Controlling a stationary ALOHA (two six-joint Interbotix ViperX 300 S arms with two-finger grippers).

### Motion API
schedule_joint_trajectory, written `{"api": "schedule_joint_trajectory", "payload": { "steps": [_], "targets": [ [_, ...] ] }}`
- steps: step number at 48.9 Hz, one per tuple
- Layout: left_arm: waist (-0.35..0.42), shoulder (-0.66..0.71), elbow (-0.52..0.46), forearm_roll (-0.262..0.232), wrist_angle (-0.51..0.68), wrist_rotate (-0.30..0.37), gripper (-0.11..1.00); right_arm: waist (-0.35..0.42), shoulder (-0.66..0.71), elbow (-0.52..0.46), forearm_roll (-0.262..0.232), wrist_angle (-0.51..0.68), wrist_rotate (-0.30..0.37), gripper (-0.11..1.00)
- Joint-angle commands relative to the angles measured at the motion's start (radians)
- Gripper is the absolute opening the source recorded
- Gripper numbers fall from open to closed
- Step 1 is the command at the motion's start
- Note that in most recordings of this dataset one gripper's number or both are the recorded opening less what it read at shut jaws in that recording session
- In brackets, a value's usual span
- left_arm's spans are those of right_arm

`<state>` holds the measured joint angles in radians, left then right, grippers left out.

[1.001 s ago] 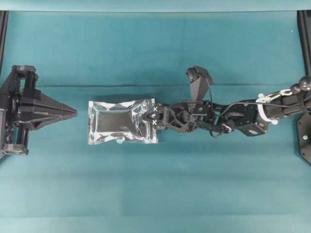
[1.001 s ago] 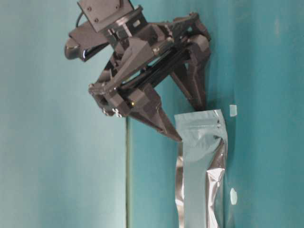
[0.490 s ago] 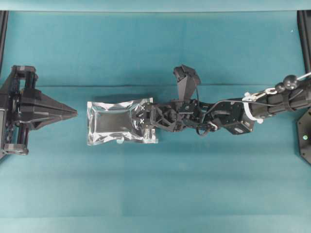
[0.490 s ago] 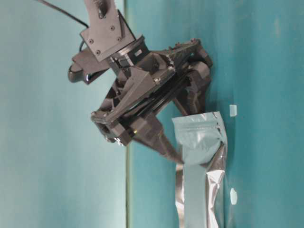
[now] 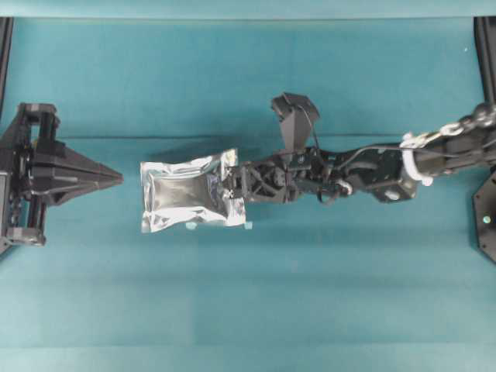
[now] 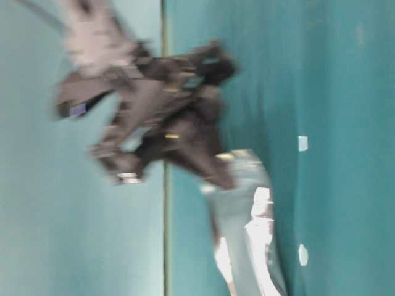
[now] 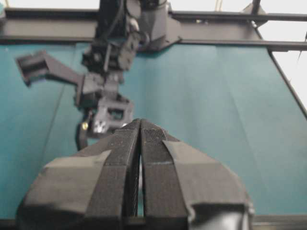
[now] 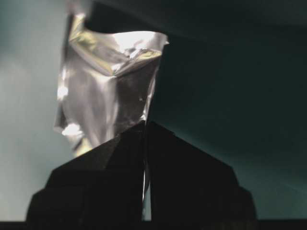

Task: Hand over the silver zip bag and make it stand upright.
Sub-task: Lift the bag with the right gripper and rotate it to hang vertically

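Right gripper (image 5: 231, 191), jaws pressed together on the near edge of the silver zip bag (image 5: 186, 201), which extends beyond its fingertips. Open teal table (image 5: 232, 294) lies on both sides. Left gripper (image 5: 116, 177), jaws together and empty, faces the bag's far edge across a gap.

right pincer (image 6: 210, 176) motion-blurred beside silver zip bag (image 6: 247, 240)
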<state>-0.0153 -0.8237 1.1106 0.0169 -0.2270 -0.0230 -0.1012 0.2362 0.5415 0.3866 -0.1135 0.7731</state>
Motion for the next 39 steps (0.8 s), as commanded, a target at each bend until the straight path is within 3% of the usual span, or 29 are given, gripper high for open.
{"api": "schedule_joint_trajectory", "payload": {
  "steps": [1,12,30,39],
  "targets": [
    [0.000,0.002,-0.020,0.003,-0.005,0.000,0.00,-0.014,-0.078,-0.055,-0.009,0.118,-0.109,0.01],
    [0.000,0.000,-0.020,0.002,-0.005,-0.002,0.00,-0.035,-0.169,-0.209,-0.012,0.554,-0.405,0.01],
    [-0.005,-0.054,-0.008,0.003,0.017,0.000,0.00,-0.028,-0.175,-0.420,-0.015,1.034,-0.684,0.01],
    [-0.003,-0.075,-0.006,0.002,0.044,0.000,0.00,-0.005,-0.144,-0.488,-0.051,1.203,-0.828,0.01]
  ]
}}
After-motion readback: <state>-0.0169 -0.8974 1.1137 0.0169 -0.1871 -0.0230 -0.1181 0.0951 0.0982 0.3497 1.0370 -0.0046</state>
